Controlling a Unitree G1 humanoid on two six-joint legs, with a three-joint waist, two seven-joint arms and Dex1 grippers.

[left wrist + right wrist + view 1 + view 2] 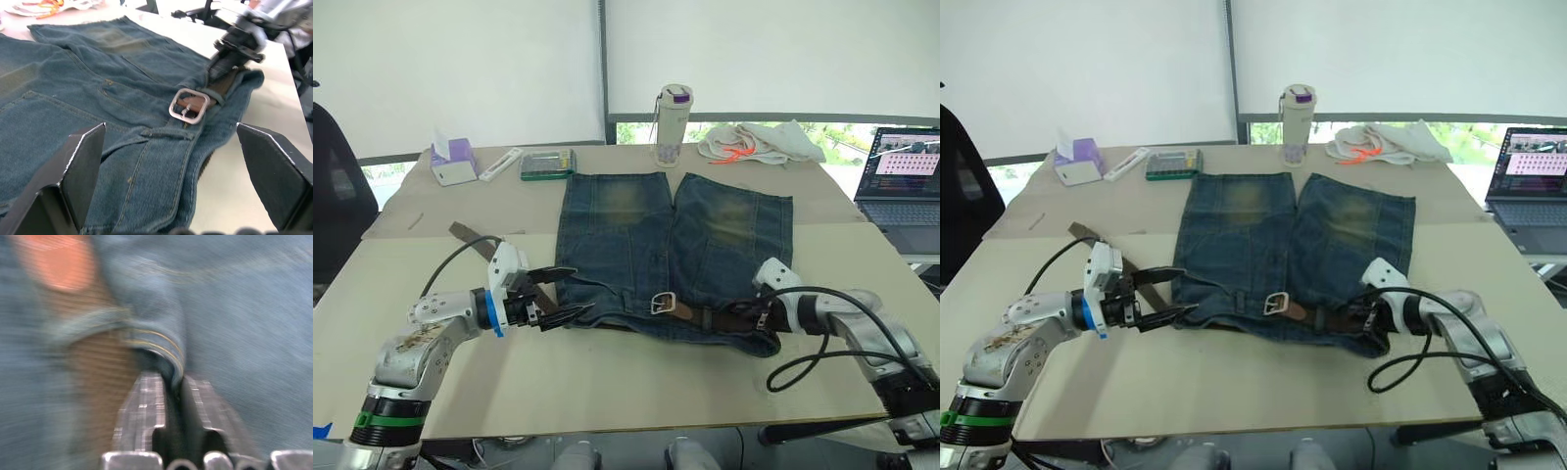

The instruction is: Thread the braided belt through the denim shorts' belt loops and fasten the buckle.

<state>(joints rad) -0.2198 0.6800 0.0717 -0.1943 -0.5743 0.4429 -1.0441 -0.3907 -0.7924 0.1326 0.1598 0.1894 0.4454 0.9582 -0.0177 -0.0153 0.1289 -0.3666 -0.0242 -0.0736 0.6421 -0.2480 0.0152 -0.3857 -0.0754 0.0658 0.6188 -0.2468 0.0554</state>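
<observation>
The denim shorts (671, 245) lie on the tabletop (607, 382); behind them stands a bottle (672, 125), a laptop (901, 181) to their right.

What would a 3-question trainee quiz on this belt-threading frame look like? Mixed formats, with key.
1. True or false: the left gripper is open.
2. Where does the buckle lie? A) on the waistband of the denim shorts B) beside the tissue box C) on the laptop
3. What are the right gripper's fingers shut on?

Key: 1 true, empty jaws set wide at the waistband's end. 2 A. 3 A fold of denim at the waistband, beside the braided belt.
</observation>
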